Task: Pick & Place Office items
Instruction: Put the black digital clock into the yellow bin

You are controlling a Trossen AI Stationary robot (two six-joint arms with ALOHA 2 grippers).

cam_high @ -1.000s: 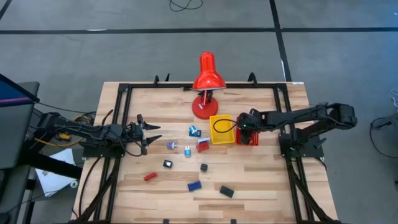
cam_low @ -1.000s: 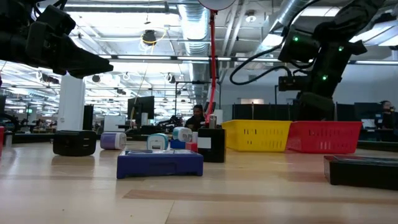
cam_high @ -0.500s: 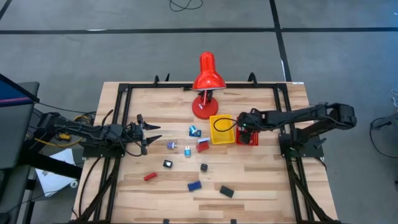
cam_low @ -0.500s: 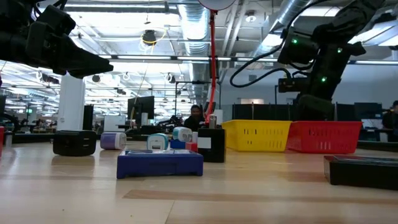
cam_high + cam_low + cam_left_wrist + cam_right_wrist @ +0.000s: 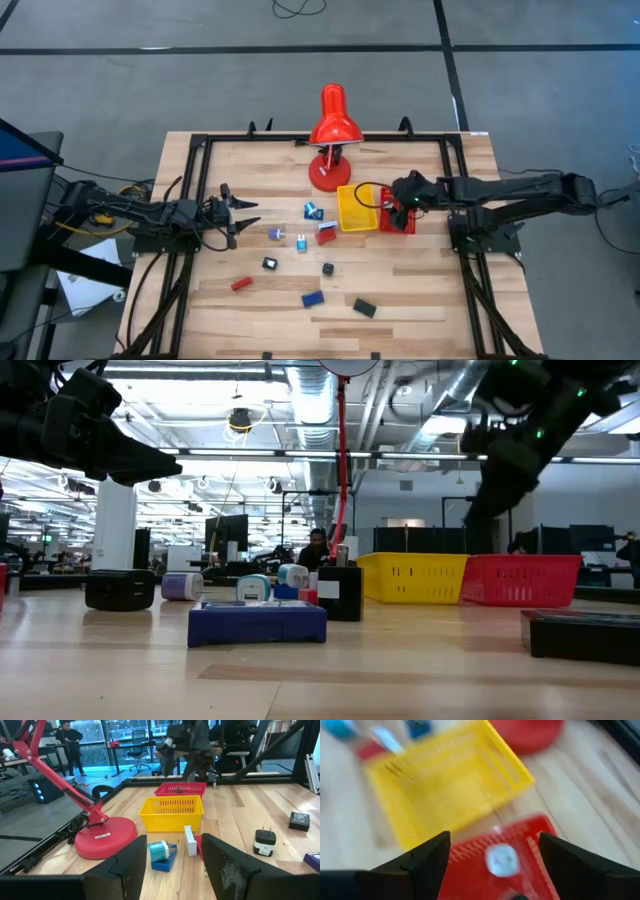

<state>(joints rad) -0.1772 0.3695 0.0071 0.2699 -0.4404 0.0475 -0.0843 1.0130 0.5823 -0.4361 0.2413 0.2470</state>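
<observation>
Several small office items lie loose on the wooden table: a teal and blue piece (image 5: pixel 313 211), a red block (image 5: pixel 326 234), a blue block (image 5: pixel 312 298) and a black block (image 5: pixel 364 308). A white-silver piece (image 5: pixel 500 860) lies on the floor of the red tray (image 5: pixel 400 222). My right gripper (image 5: pixel 494 836) hangs open above that tray (image 5: pixel 535 845), holding nothing. My left gripper (image 5: pixel 248 214) waits open at the table's left, pointing toward the items (image 5: pixel 161 854).
A yellow tray (image 5: pixel 357 208) stands against the red tray's left side. The red desk lamp (image 5: pixel 332 140) stands at the far middle, its base (image 5: pixel 102 836) beside the yellow tray. A black frame (image 5: pixel 200 150) runs along the table's edges. Bare wood lies near the front right.
My right gripper has risen above the red tray and drawn a little toward the table's right edge, its arm lifting and drawing back. The loose items and my left arm have kept still.
</observation>
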